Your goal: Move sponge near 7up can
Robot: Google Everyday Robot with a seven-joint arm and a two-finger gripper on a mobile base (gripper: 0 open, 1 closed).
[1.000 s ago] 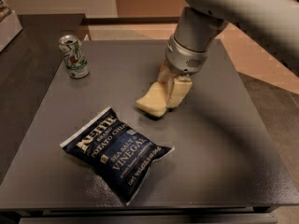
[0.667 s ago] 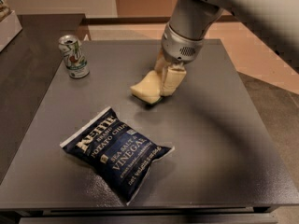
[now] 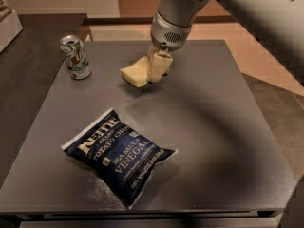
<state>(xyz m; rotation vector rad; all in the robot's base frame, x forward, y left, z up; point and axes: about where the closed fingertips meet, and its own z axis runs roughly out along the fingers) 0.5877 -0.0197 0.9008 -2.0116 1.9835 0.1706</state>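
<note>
The pale yellow sponge (image 3: 133, 74) hangs tilted just above the grey table, held at its right end. My gripper (image 3: 156, 70) comes down from the upper right on a grey arm and is shut on the sponge, its cream fingers (image 3: 160, 65) clamped around it. The 7up can (image 3: 75, 57), silver-white with green and red markings, stands upright at the table's far left. The sponge is about a can's height to the right of the can, with bare table between them.
A dark blue chip bag (image 3: 118, 153) lies flat at the front centre-left of the grey table (image 3: 223, 127). A darker surface adjoins on the left, with a pale box edge (image 3: 8, 23) at the far left corner. Floor lies beyond the table's right edge.
My gripper has carried the sponge leftward and towards the far side, closer to the can. The can and chip bag have not moved.
</note>
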